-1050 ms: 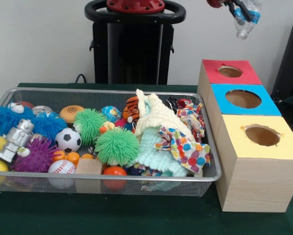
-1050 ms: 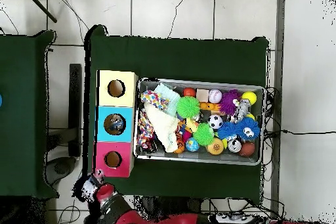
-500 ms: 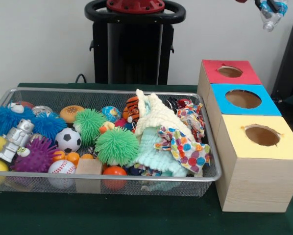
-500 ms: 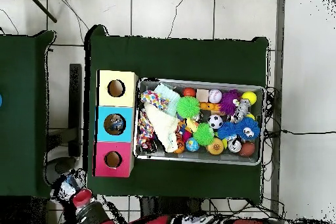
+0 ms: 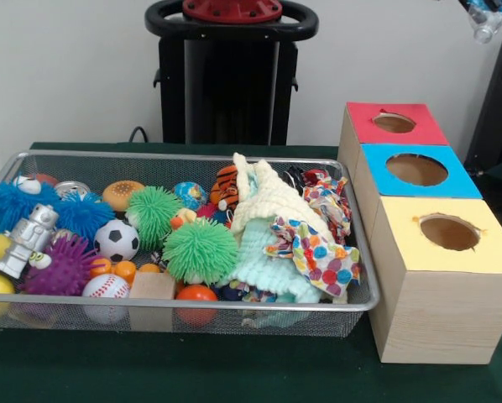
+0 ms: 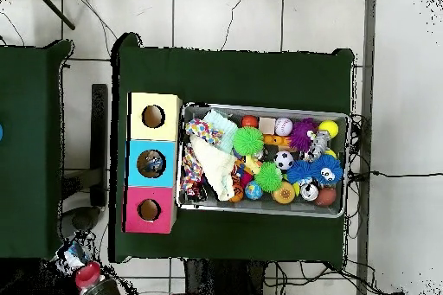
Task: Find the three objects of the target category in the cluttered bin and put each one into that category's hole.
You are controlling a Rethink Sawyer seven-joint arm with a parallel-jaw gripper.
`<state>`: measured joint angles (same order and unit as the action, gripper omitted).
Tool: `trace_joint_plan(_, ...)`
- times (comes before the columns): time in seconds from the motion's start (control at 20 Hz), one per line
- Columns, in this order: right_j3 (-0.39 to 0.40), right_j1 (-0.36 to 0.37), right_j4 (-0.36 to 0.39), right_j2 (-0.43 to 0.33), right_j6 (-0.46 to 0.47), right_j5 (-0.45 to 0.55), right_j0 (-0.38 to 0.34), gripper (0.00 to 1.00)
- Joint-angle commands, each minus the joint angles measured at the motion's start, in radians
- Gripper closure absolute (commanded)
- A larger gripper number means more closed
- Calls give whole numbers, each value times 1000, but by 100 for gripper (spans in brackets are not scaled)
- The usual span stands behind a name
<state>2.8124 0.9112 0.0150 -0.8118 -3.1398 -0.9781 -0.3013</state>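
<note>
Bin (image 5: 364,285) up front, crammed with toys. Beside it, the blue box (image 5: 415,170), whose hole already shows something inside from overhead, so that looks like the target. Farthest off, the bottle (image 5: 484,17) hangs high beyond the red box (image 5: 395,124), off the table, pinched in the gripper (image 6: 78,266). Its neck points down, long axis steep. Best to centre it over the blue hole, lower neck-first, then release.

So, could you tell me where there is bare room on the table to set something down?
The green cloth is bare in a wide strip in front of the wire bin and the yellow-topped box, and in a narrower strip along the bin's opposite side. The bin itself is crowded with balls and cloths, and the three boxes stand close against its end.
</note>
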Motion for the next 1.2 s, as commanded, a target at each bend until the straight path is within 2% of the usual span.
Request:
trace_joint_plan(0.05,243,-20,323,263,-343,37,76,100)
trace_joint_plan(0.1,243,-22,348,315,-335,27,98,100)
trace_joint_plan(0.5,245,-99,499,588,-312,-98,226,100)
trace_joint_plan(1.2,246,-282,740,991,-349,-366,465,100)
